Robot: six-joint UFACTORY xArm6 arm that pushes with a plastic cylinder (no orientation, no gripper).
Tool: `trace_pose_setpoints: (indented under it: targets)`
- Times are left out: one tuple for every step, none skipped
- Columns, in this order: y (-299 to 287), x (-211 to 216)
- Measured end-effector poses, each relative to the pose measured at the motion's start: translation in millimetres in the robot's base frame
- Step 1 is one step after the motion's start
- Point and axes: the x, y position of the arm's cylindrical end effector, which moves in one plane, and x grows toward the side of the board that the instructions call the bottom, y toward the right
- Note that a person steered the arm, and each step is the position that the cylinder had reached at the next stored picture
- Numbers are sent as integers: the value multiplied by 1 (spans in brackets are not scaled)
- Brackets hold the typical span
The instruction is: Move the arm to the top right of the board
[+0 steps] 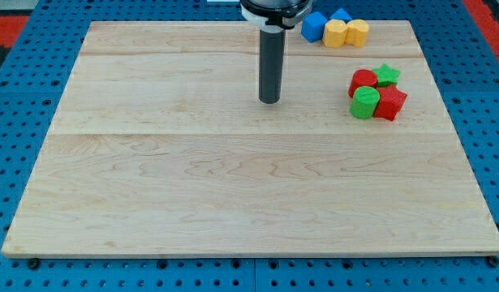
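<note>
My tip (269,100) rests on the wooden board (233,178), in the upper middle of the view. A cluster lies to its right: a red block (363,80), a green star block (387,75), a green cylinder block (364,103) and a red block (390,103). At the board's top edge, up and right of the tip, sit a blue block (314,26), a second blue block (340,15), a yellow block (336,33) and a yellow hexagonal block (357,32). The tip touches none of them.
The board lies on a blue perforated table (22,97). A red area (484,16) shows at the view's top right corner and another at the top left.
</note>
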Motion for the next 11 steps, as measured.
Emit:
trace_pose_setpoints:
  targets:
    - [-33, 16]
    - [-65, 85]
    - [-27, 136]
    - [68, 132]
    - [170, 106]
    - [249, 65]
    - [291, 0]
    - [296, -67]
    - [292, -134]
    - [278, -185]
    - [269, -185]
